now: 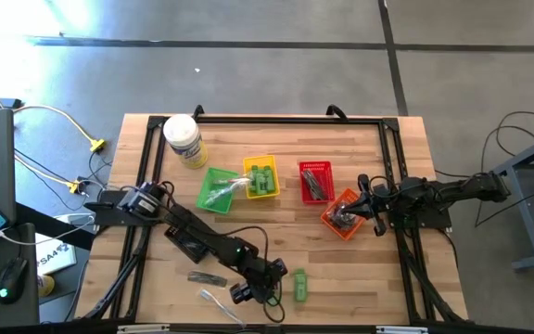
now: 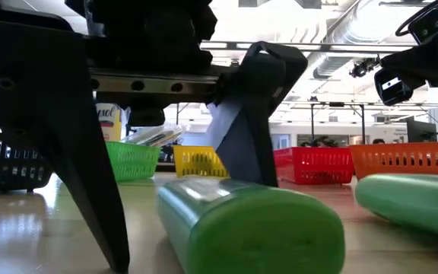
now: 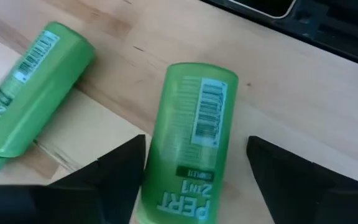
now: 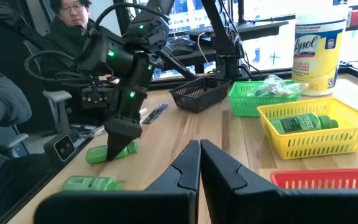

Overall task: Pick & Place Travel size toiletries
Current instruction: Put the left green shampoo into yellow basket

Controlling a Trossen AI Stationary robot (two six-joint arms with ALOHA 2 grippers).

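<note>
L claw open astride green bottle on table.

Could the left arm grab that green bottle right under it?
Probably yes. The left gripper is open, one finger on each side of the green bottle, which lies flat on the table with nothing covering it.

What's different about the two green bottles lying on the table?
One green bottle lies between the open fingers of the left end effector, which is down over it; the other green bottle lies off to the side with nothing around it. They also point in different directions on the wood. Both are bright green, lie on their sides, and show a barcode.
</note>
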